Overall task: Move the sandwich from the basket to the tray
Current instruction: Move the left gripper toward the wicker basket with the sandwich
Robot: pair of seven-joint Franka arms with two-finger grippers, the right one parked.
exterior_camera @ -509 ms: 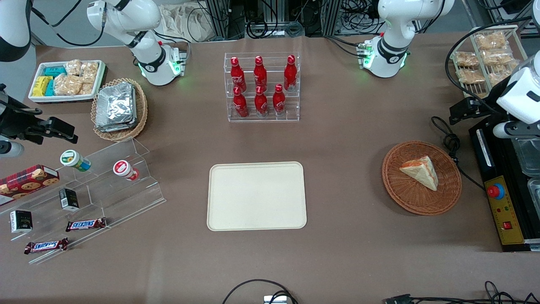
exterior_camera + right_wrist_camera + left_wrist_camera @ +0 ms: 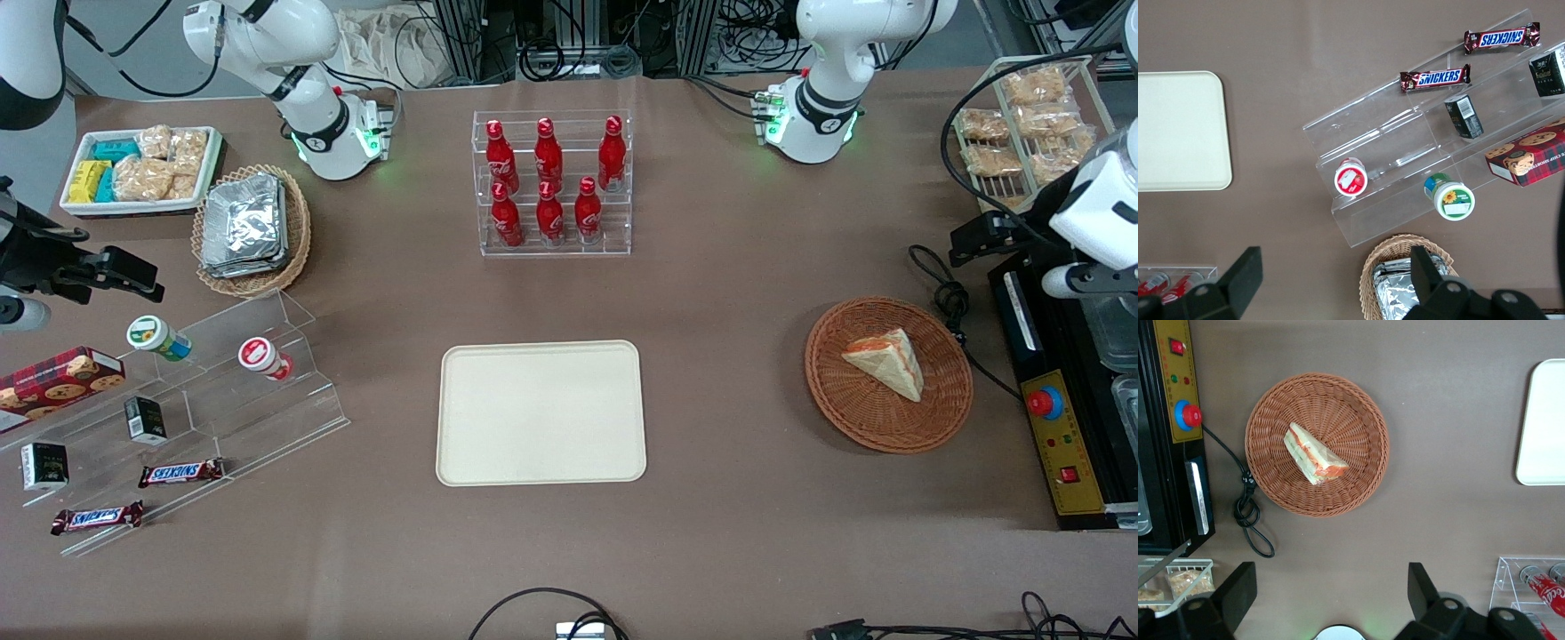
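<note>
Sandwich [image 2: 885, 362] sits in the reddish basket [image 2: 853, 409], toward the working arm's end of the table [image 2: 729, 293]. Tray [image 2: 540, 412] lies flat mid-table, well apart from the basket, bare brown table between them. Bottle rack [image 2: 551, 182] stands farther from the camera than the tray. Black cable loop [image 2: 949, 298] lies just beside the basket rim; control box with red button [image 2: 1045, 403] is next to it at the table's end. Gripper [image 2: 982, 233] hangs up near that end, above the table, not touching the basket.

Left wrist view: gripper [image 2: 1328, 587] is spread wide, nothing held, hovering high over basket [image 2: 1358, 407]. Sandwich [image 2: 1313, 454] sits uncovered in the basket's middle, orange filling edge showing. Tray corner [image 2: 1541, 420] is visible; cable [image 2: 1248, 513] touches the basket's rim.

Right wrist view: tray [image 2: 1178, 130], acrylic snack riser [image 2: 1405, 160].
</note>
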